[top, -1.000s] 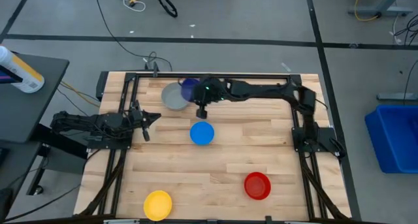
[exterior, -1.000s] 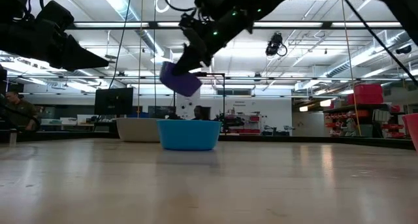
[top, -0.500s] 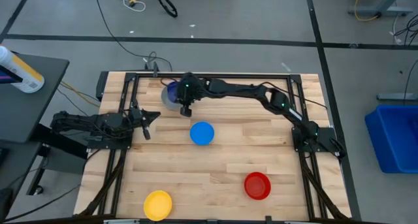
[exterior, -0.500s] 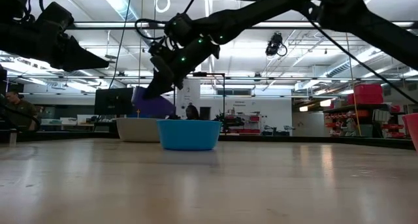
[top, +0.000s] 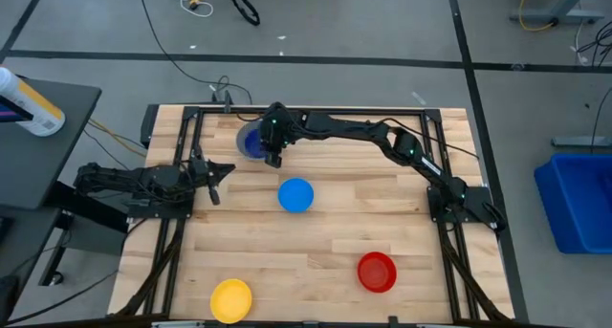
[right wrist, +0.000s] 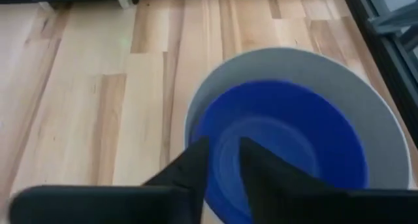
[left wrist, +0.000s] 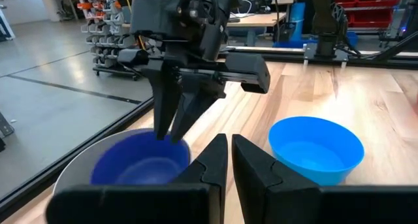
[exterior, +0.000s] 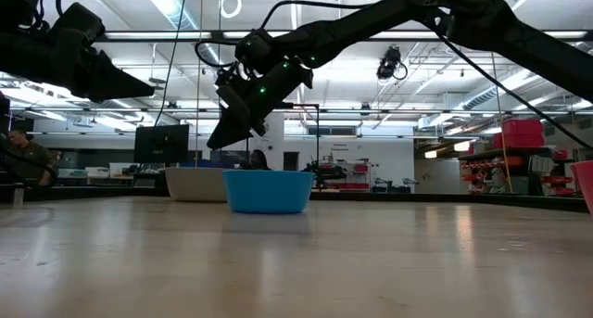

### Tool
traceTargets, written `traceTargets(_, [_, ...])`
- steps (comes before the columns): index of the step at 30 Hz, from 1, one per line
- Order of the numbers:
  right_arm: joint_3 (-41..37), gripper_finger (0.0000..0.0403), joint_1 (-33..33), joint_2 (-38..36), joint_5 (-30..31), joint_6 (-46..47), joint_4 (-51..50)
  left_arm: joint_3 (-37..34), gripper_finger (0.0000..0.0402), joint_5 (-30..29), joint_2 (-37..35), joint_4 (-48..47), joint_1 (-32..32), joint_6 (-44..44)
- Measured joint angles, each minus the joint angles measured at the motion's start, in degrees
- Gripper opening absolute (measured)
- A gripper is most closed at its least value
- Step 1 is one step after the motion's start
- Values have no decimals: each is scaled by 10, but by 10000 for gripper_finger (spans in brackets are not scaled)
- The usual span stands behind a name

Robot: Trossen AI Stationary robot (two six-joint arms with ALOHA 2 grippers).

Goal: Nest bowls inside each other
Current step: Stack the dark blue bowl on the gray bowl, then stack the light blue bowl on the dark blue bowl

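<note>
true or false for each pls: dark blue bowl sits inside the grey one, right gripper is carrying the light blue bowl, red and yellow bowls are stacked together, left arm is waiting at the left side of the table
1. The dark blue bowl sits inside the grey bowl. True.
2. The right gripper is carrying the light blue bowl. False: that bowl stands alone on the table; the gripper is above the nested pair.
3. The red bowl and yellow bowl are stacked. False: they sit apart near the front edge.
4. The left gripper waits at the table's left side. True.

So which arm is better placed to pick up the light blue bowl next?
Probably the right: its gripper hangs beside the light blue bowl, while the left gripper waits farther away at the table's left side.
</note>
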Motion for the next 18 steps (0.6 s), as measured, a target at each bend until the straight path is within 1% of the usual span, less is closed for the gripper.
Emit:
traceTargets(3, [0, 147, 1, 0, 10, 2, 12, 0, 32, 0, 0, 0, 0, 0])
traceTargets(6, [0, 164, 5, 0, 10, 6, 14, 0, 32, 0, 0, 0, 0, 0])
traceTargets(10, [0, 165, 22, -2, 10, 6, 9, 0, 32, 3, 0, 3, 0, -12])
traceTargets(13, [0, 162, 48, -2, 13, -2, -2, -1, 32, 40, 2, 6, 0, -27])
traceTargets(16, [0, 163, 73, -7, 48, -28, -32, -12, 36, 65, 24, 54, 0, -30])
traceTargets(18, [-1, 166, 83, -21, 49, -36, -54, -23, 46, 66, 49, 98, 0, -28])
